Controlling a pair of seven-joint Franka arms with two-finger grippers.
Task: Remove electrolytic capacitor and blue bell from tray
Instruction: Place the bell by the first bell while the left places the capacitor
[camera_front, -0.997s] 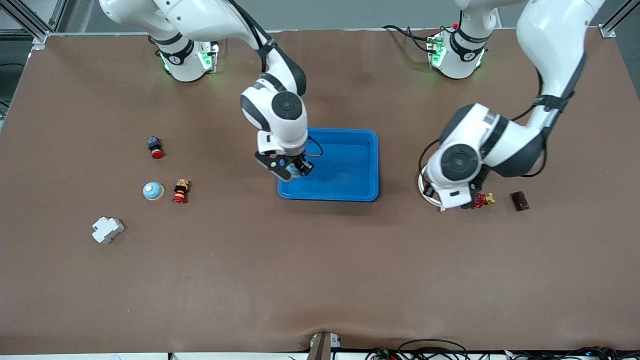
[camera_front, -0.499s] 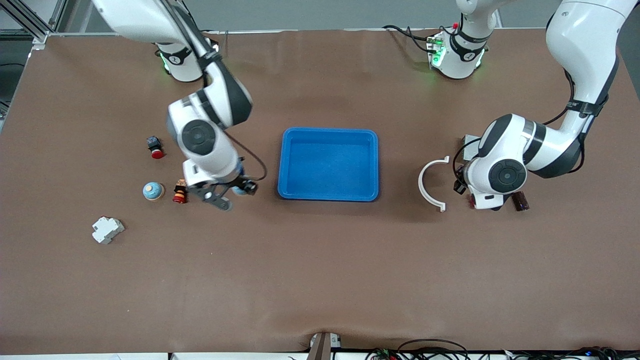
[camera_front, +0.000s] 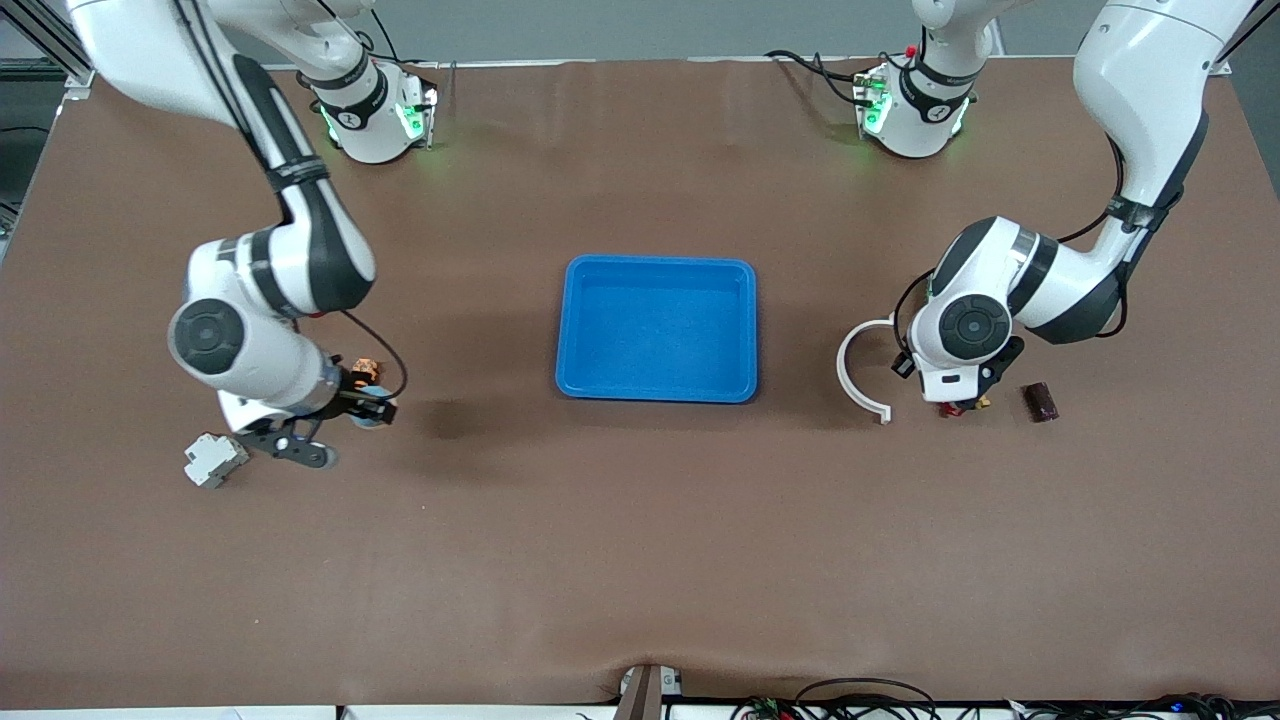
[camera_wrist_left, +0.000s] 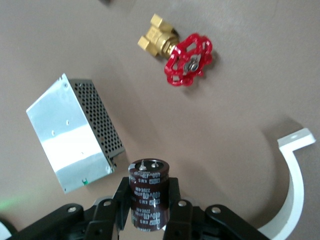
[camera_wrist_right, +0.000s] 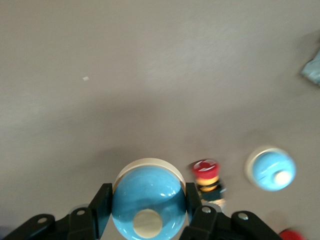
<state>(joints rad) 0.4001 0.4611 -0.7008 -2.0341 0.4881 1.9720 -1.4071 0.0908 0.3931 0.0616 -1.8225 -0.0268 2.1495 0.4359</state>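
My right gripper (camera_front: 345, 426) is shut on a blue bell with a cream base (camera_wrist_right: 148, 202). It hangs low over the table at the right arm's end, beside an orange-red push button (camera_front: 365, 369). A little of the bell shows in the front view (camera_front: 372, 421). A second blue bell (camera_wrist_right: 271, 170) sits on the table in the right wrist view and is hidden under the arm in the front view. My left gripper (camera_front: 957, 404) is shut on a dark brown capacitor (camera_wrist_left: 148, 192), over the table beside a red-handled brass valve (camera_wrist_left: 180, 55). Another dark capacitor (camera_front: 1040, 402) lies on the table.
An empty blue tray (camera_front: 660, 262) sits mid-table. A white curved piece (camera_front: 884, 412) and a perforated metal box (camera_wrist_left: 75, 132) lie near the left gripper. A grey breaker (camera_front: 213, 458) lies next to the right gripper.
The right arm swung from over the blue tray toward the right arm's end of the table, with the blue bell still in its gripper. The left arm shifted slightly near the valve.
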